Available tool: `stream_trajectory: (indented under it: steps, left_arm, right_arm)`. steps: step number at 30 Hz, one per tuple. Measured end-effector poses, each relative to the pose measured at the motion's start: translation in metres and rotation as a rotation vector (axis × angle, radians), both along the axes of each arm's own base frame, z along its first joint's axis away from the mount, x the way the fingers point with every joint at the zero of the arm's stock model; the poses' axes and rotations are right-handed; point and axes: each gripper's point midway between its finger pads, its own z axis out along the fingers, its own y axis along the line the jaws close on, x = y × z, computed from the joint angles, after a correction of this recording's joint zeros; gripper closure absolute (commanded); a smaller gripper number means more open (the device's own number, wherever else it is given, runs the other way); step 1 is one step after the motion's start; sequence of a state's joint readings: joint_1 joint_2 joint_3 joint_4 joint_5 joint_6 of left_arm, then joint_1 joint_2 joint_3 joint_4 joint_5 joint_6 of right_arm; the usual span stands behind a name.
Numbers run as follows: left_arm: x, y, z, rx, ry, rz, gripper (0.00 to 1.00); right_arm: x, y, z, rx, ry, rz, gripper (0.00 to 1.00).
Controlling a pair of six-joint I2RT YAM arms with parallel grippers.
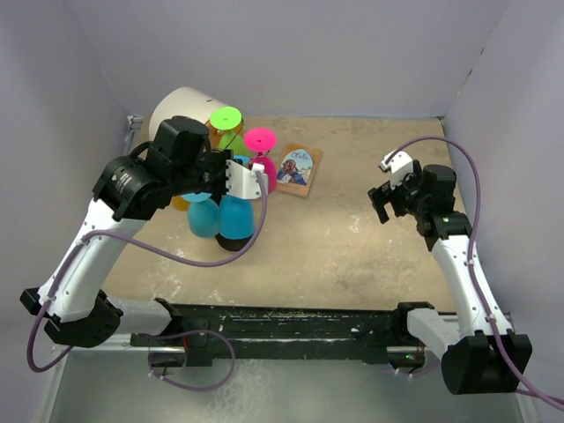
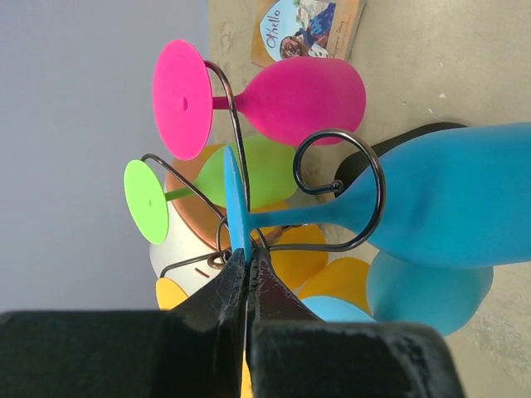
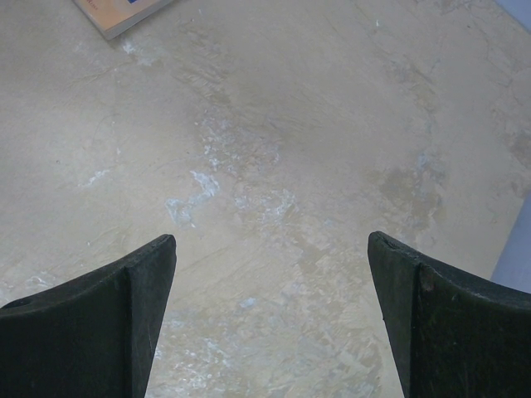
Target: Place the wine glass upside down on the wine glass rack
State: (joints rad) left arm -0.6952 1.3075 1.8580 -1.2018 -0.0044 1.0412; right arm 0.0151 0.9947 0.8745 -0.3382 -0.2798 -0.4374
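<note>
My left gripper (image 2: 246, 259) is shut on the thin foot of a blue wine glass (image 2: 448, 195), which is held upside down. Its stem passes through a curled scroll arm of the dark wire wine glass rack (image 2: 336, 132). In the top view the left gripper (image 1: 231, 176) is over the rack, and the blue wine glass (image 1: 234, 216) hangs below it above the rack's black base (image 1: 232, 246). My right gripper (image 1: 383, 204) is open and empty over bare table at the right, and it also shows in the right wrist view (image 3: 270, 240).
A pink glass (image 2: 290, 99), a green glass (image 2: 249, 170), yellow glasses (image 2: 319, 257) and a second blue glass (image 1: 203, 218) hang upside down on the rack. A white cylinder with an orange inside (image 1: 181, 106) stands behind it. A small book (image 1: 298, 169) lies to the rack's right.
</note>
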Motion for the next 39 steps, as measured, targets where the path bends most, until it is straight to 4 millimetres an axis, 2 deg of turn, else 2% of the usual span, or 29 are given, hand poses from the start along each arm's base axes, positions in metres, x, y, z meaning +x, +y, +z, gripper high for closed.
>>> stream_trajectory:
  steps: [26,39]
  left_arm:
    - [-0.017,-0.017,0.000,-0.041,0.035,-0.119,1.00]
    - [-0.019,-0.020,0.006,-0.037,0.014,-0.155,1.00]
  right_arm:
    - [0.002,-0.003,-0.004,-0.003,0.013,-0.007,0.00]
    - [0.002,-0.003,-0.004,-0.002,0.012,-0.004,0.00]
